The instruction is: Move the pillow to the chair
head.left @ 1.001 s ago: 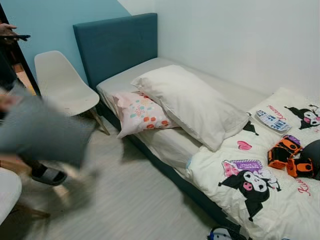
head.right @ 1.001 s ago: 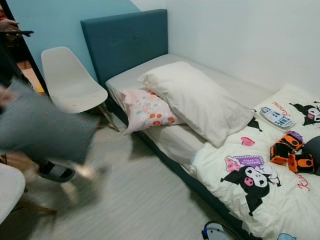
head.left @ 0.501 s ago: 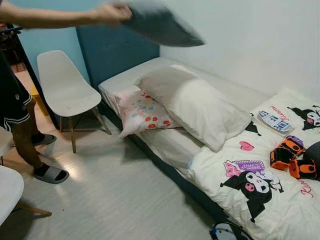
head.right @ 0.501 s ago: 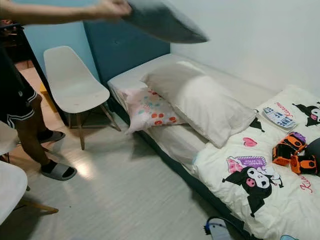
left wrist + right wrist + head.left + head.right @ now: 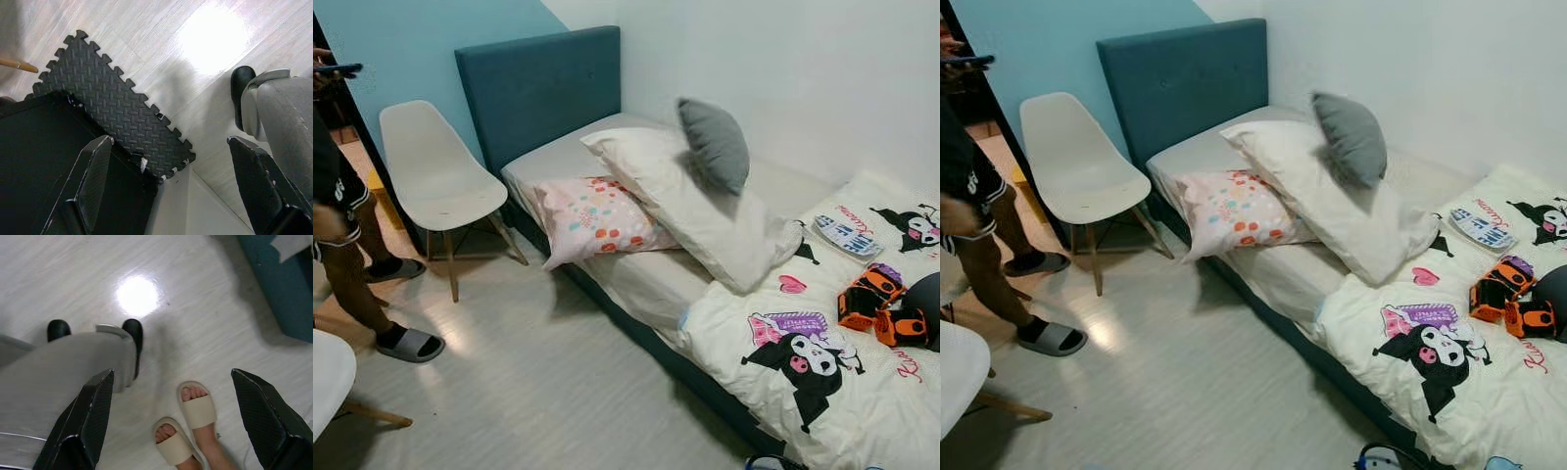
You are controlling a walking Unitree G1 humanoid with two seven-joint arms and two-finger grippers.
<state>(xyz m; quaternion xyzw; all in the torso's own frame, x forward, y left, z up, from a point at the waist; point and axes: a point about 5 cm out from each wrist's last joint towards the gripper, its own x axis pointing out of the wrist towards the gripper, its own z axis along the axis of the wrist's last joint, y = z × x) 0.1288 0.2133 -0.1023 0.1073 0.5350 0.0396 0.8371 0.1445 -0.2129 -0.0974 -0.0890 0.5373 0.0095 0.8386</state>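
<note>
Both arms are hanging over the pale wood-look floor [image 5: 205, 293]: the left gripper [image 5: 166, 181] is pointing down with its jaws wide apart and empty above a black interlocking foam mat [image 5: 117, 112], and the right gripper [image 5: 171, 416] is likewise spread open, above a person's feet in beige slide sandals [image 5: 188, 426]. Farther off, a white moulded plastic chair [image 5: 435, 166] is standing beside the teal upholstered headboard [image 5: 543, 88]. The small grey pillow [image 5: 715, 142] is sitting tilted on a large white pillow [image 5: 690, 206] on the bed [image 5: 636, 279], near a pink dotted cushion [image 5: 592, 215]. It is probably light, soft and squashy; pinching a corner or bunched edge should hold it.
</note>
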